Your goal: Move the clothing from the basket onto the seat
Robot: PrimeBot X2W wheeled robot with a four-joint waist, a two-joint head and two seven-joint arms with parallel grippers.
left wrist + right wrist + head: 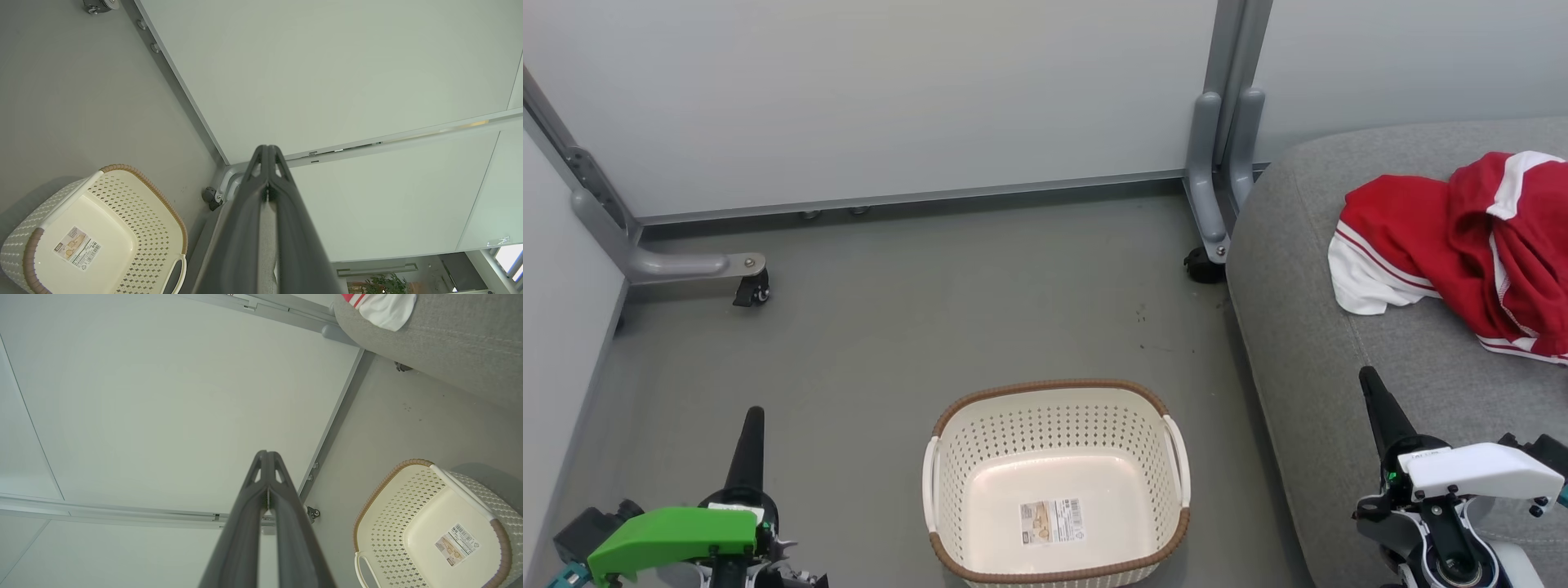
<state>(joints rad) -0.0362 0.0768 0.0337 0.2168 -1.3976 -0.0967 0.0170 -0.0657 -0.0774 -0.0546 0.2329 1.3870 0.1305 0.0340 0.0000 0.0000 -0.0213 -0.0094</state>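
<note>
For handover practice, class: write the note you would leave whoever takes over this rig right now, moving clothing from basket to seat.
Left gripper: fingers shut, empty, above the floor left of the basket.
Right gripper: fingers shut, empty, over the seat.
Basket: on the floor, nothing inside but its label.
Clothing: red and white heap on the seat.
Done: the transfer, it seems. Left: nothing visible.
</note>
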